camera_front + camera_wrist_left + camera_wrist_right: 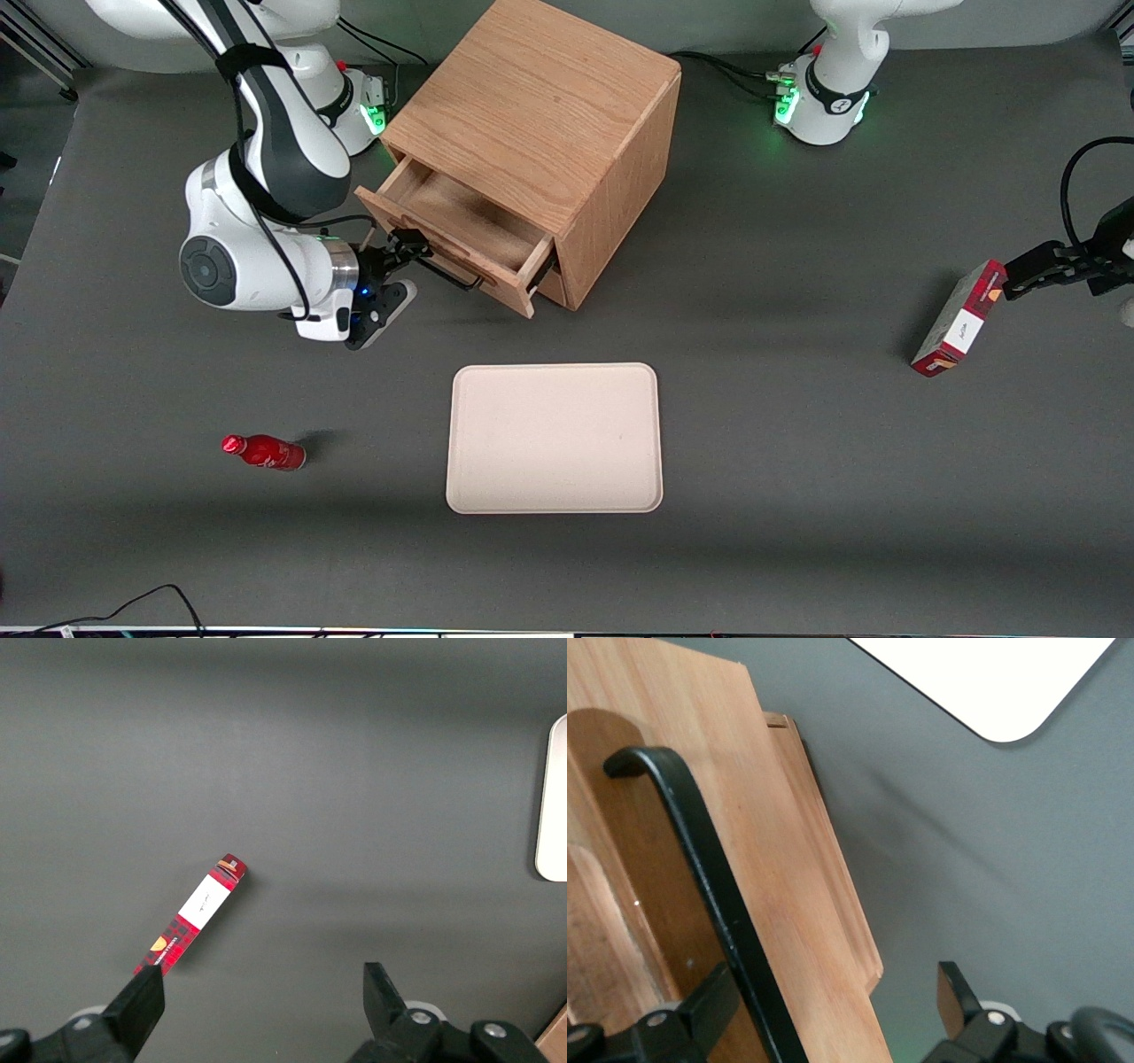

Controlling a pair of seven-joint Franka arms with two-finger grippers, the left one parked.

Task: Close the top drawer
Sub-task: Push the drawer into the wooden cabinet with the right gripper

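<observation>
Currently the top drawer [461, 235] stands pulled well out of the light oak cabinet [540, 133], its shallow tray open to view, at about 12 o'clock from the beige tray [555, 438] on the grey surface [753, 266]. At the drawer's front, the end effector [400, 266] sits with its fingers spread wide; the wrist view shows one finger [713, 1001] against the black wire handle [709, 877] and the other apart. A red bottle [264, 452] lies at roughly 9 o'clock from the tray. A red carton [959, 319] stands toward the parked arm's end.
</observation>
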